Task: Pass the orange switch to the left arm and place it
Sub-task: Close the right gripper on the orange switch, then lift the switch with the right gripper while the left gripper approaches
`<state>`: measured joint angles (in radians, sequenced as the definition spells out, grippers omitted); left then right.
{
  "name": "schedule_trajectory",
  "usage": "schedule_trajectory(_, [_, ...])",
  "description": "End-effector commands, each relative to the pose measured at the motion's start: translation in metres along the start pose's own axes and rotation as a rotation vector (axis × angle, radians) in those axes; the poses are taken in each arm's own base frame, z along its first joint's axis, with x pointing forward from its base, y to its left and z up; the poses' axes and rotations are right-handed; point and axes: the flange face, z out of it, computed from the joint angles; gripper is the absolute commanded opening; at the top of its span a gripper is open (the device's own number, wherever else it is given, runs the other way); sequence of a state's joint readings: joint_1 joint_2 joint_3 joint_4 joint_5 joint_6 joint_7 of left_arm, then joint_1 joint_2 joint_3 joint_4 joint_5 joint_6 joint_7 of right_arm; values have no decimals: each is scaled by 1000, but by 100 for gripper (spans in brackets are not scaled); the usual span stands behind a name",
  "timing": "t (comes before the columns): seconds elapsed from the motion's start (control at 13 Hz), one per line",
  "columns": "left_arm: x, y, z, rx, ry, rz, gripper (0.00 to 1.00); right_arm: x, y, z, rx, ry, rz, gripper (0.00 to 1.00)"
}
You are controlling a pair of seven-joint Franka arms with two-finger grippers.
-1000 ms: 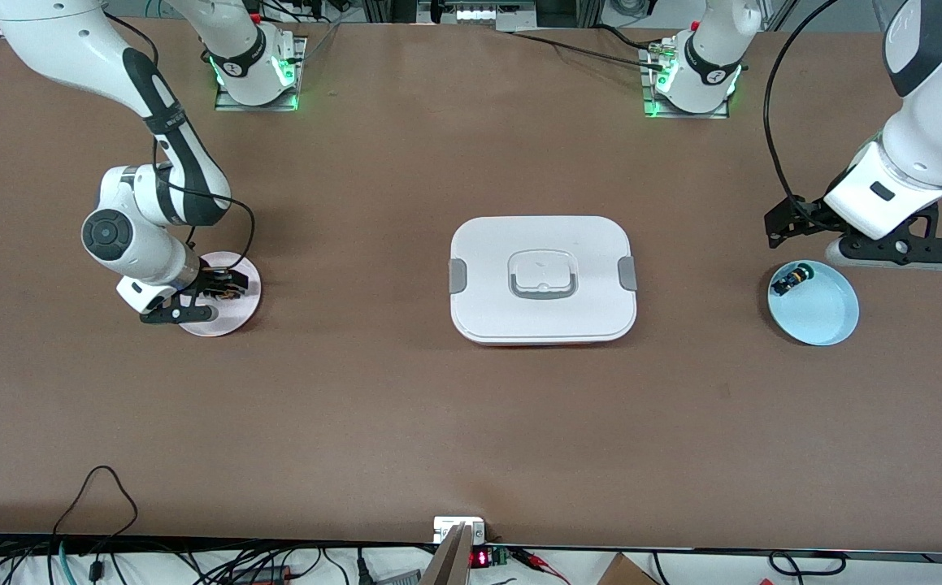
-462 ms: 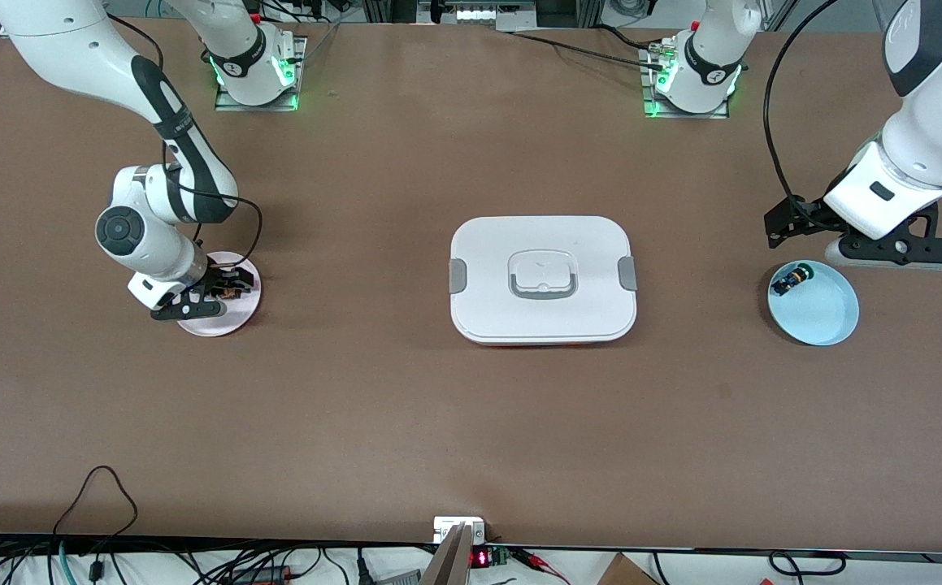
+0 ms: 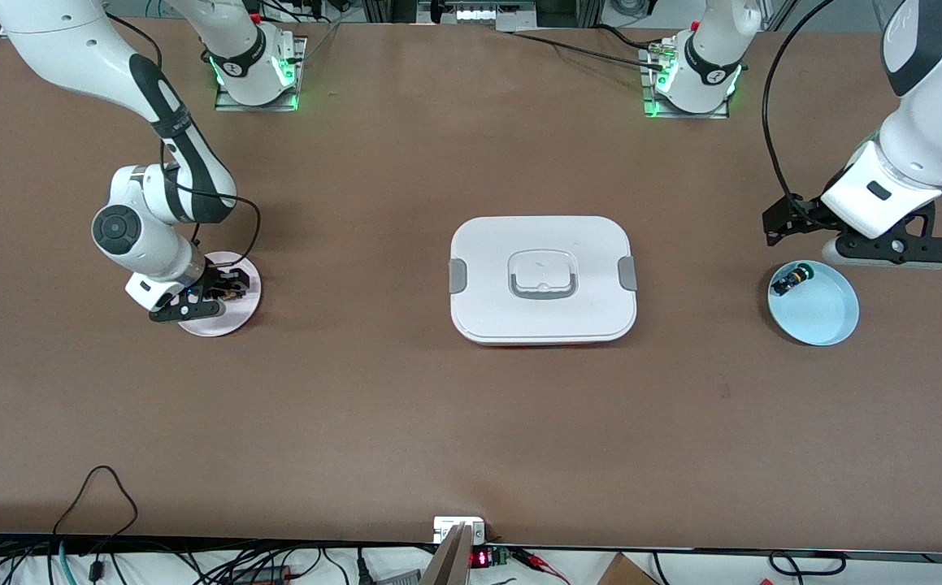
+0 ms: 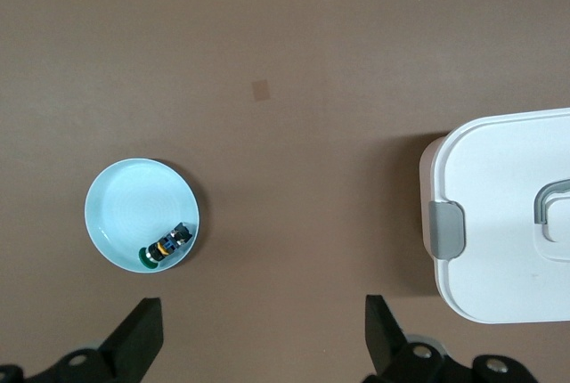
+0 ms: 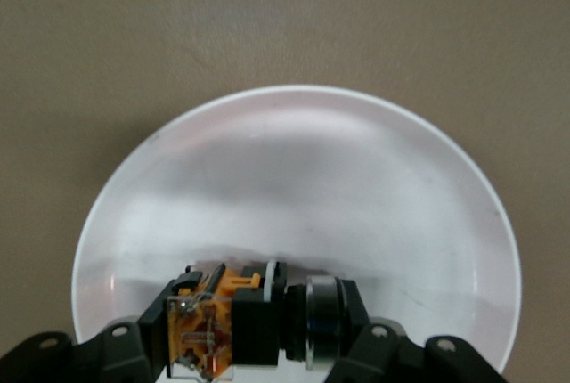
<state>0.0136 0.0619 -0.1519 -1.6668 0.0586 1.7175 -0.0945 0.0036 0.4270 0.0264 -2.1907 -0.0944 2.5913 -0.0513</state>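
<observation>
The orange switch lies sideways between the fingers of my right gripper, just over the pink plate. In the front view the right gripper is shut on the switch over that plate, near the right arm's end of the table. My left gripper is open and empty, up over bare table beside a light blue plate; its jaws stand wide apart in the left wrist view. The white box sits mid-table between the arms, and also shows in the left wrist view.
The blue plate holds a small black switch with a green tip, also seen in the front view. Cables and a small display lie along the table edge nearest the front camera.
My right gripper has come down a little with the orange switch between its fingers, staying over the pink plate. The left arm has barely moved.
</observation>
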Motion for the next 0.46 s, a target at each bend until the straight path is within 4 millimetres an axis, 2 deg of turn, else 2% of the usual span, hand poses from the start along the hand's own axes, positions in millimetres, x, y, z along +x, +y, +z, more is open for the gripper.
schedule_trajectory(0.0, [-1, 2, -8, 17, -11, -2, 100, 10, -15, -20, 2, 28, -44, 16])
schedule_trajectory(0.31, [-1, 0, -8, 16, -13, -4, 100, 28, -15, -56, 2, 28, -39, 12])
schedule_trajectory(0.38, [0, 0, -9, 11, -12, -7, 100, 35, -28, -70, 20, 21, -47, 12])
